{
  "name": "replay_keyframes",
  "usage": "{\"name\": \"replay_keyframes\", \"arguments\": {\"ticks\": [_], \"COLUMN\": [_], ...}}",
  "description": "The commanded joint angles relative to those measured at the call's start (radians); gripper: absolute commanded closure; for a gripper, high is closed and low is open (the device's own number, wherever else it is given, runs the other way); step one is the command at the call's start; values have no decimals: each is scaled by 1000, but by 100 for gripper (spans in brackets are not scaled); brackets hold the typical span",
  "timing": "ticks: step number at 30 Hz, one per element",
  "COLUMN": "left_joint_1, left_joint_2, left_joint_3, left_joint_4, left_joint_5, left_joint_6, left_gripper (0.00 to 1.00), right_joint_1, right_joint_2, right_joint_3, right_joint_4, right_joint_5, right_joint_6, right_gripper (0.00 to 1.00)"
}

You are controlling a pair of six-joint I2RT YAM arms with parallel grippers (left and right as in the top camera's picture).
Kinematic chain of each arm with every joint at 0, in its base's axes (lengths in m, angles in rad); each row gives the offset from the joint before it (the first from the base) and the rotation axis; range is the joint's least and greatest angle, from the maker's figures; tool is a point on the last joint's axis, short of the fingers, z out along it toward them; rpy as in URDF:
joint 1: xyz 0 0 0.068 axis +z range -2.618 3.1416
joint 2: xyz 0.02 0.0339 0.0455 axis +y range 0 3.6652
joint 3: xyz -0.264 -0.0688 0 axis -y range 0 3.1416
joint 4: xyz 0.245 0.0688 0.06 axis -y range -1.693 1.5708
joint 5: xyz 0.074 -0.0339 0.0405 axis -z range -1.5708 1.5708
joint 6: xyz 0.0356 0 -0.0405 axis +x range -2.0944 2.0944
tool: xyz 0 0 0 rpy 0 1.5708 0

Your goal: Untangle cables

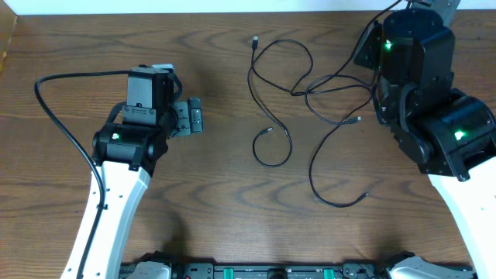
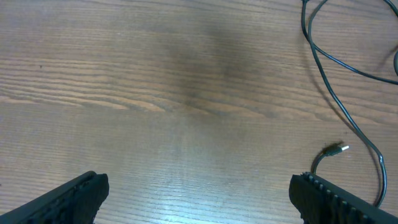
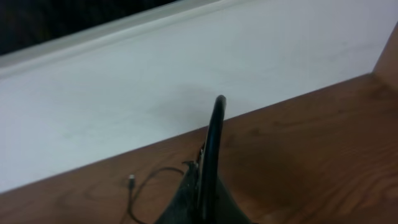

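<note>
Cables (image 1: 294, 91), thin black looped cords with small plugs, sprawl mid brown wooden table (image 1: 217, 201) between the arms, full layout in overhead only. Left wrist view: left gripper (image 2: 199, 199) jaws wide apart, silver plug end (image 2: 339, 149) near one finger. Right wrist view: right gripper (image 3: 217, 109) fingers pressed together.

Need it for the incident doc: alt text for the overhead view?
Thin black cables lie in loose crossing loops on a brown wooden table, centre to right. The left pincer points at bare table to their left, not touching; the right arm stands over their right end.
</note>
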Motion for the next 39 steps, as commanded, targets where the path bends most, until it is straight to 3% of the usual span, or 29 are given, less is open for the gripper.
{"name": "replay_keyframes", "arguments": {"ticks": [1,6,11,16,22,29,33,37,39], "left_joint_1": [3,3,3,3,3,3,3,3,3], "left_joint_2": [5,5,5,5,5,5,5,5,5], "left_joint_3": [12,12,12,12,12,12,12,12,12], "left_joint_4": [-3,-3,-3,-3,-3,-3,-3,-3,-3], "left_joint_5": [-2,-2,-2,-2,-2,-2,-2,-2,-2], "left_joint_6": [17,17,17,16,16,16,16,16,16], "left_gripper": [3,3,3,2,3,3,3,3,3], "right_joint_1": [-15,-15,-15,-24,-44,-45,-45,-45,-45], "right_joint_2": [1,1,9,39,101,177,210,247,271], "right_joint_3": [18,17,17,16,16,16,16,16,16], "right_joint_4": [-8,-49,-157,-331,-465,-497,-488,-486,-486], "right_joint_5": [5,-117,-143,-143,-143,-143,-199,-342,-404], "right_joint_6": [-135,-350,-430,-388,-301,-280,-282,-406,-463], "right_gripper": [99,99,98,90,93,91,85,76,63]}}
